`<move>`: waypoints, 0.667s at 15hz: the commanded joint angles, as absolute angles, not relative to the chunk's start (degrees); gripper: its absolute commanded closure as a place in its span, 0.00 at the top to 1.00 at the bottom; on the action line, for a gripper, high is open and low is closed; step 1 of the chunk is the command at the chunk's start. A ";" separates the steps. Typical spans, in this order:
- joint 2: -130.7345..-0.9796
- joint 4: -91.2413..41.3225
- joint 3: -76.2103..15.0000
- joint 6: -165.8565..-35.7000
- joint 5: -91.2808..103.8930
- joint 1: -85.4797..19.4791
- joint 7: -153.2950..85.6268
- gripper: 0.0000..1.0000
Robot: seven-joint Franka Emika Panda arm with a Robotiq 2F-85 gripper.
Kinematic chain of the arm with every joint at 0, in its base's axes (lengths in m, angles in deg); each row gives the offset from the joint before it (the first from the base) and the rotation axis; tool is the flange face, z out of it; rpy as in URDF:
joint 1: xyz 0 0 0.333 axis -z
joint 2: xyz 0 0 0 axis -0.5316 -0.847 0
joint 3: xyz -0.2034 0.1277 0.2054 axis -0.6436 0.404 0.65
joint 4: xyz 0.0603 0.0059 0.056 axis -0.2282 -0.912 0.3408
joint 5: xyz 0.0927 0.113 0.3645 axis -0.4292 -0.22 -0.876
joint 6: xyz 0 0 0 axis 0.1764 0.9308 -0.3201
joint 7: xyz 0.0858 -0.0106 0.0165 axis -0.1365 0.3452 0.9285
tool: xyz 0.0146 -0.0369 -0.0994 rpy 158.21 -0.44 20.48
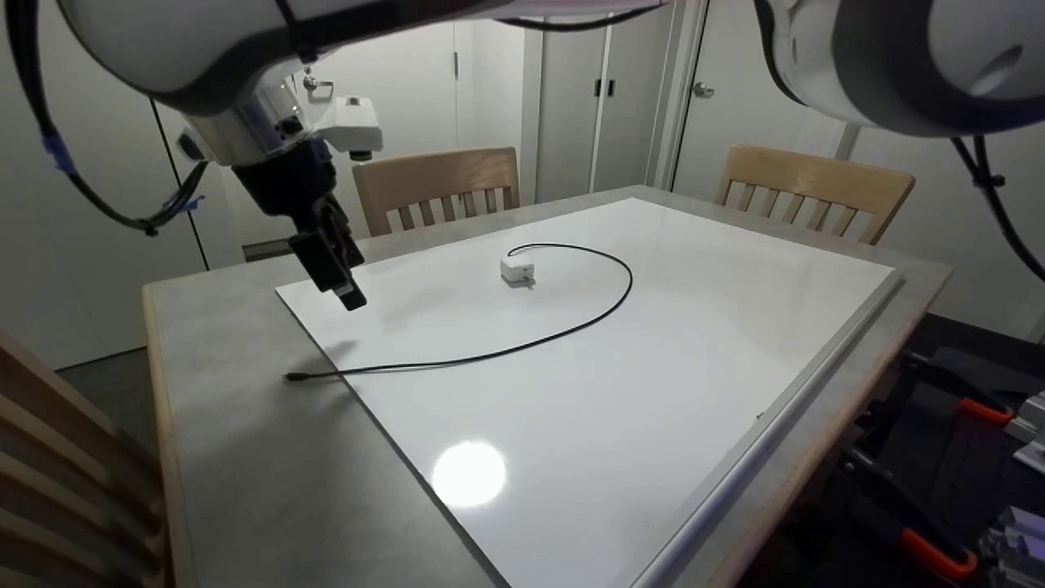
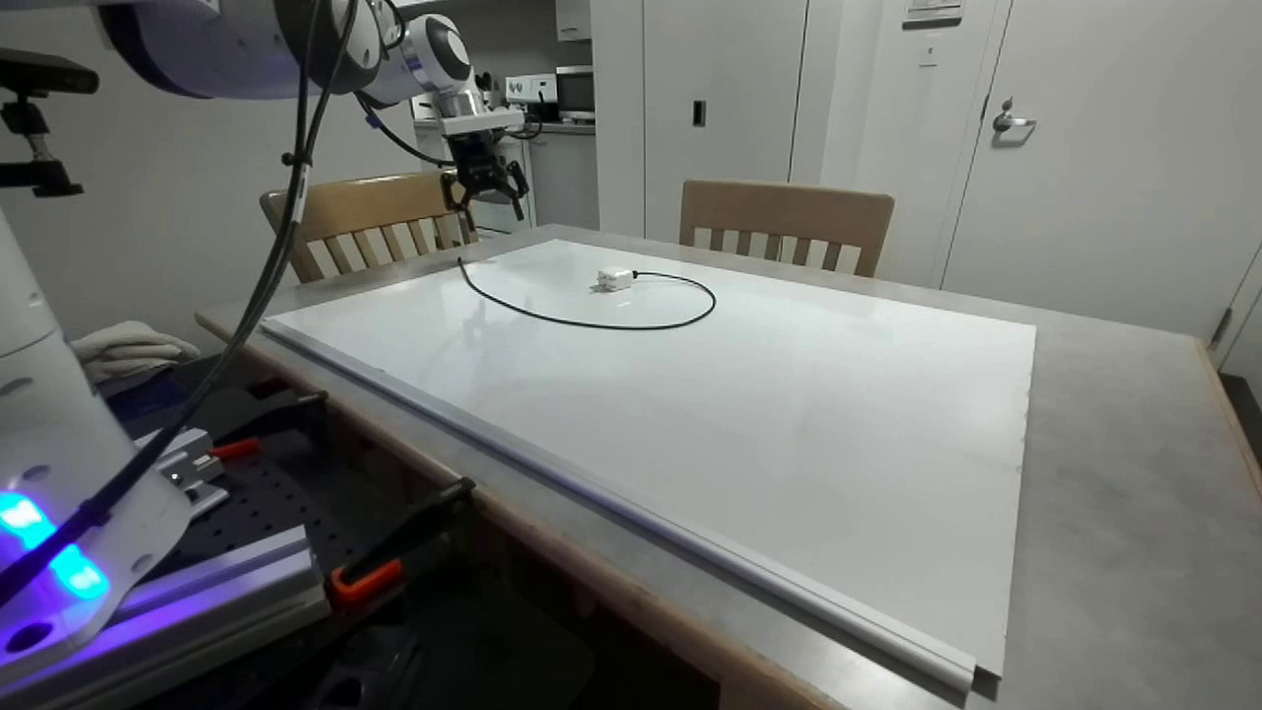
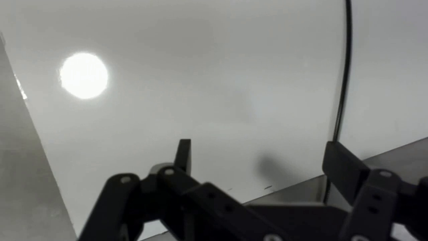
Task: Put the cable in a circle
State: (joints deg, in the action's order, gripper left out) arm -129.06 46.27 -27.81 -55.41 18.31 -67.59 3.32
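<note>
"Pale doors (image 2: 1094, 177) stood behind your grey table (image 1: 229, 457) and its whiteboard (image 1: 653, 392). What risk did you face?"

"Your gripper (image 2: 490, 208) hung at upper left in both exterior views, jaws apart, nothing between them. In the wrist view its lower-right finger (image 3: 346, 170) overlapped the cable (image 3: 346, 68), so closing there looked likely to miss it. Hard pulling threatened to drag the white block (image 1: 517, 269)."

"And the cable's look?"

"In an exterior view it ran, thin and black, in a smooth open hook from the block near centre to its loose plug (image 1: 297, 376) at left, past the whiteboard's edge."
</note>
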 commanded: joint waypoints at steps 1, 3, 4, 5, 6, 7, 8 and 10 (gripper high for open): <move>-130.48 47.22 -28.14 -64.76 17.88 -67.90 -4.11 1.00; -130.79 47.28 -28.10 -70.48 17.46 -67.88 -8.21 1.00; -130.86 47.29 -28.14 -73.36 17.34 -67.81 -10.05 1.00; -131.07 47.27 -28.04 -76.09 17.12 -67.73 -11.59 1.00; -131.18 47.20 -27.61 -78.59 16.69 -67.53 -11.86 1.00; -131.44 47.22 -27.29 -81.73 16.34 -67.39 -11.78 1.00; -131.89 47.22 -26.91 -84.86 15.98 -67.23 -10.94 1.00; -133.13 47.19 -25.27 -92.41 14.63 -66.60 -7.64 1.00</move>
State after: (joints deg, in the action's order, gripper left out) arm -131.04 46.28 -27.26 -84.21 16.75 -67.68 -11.20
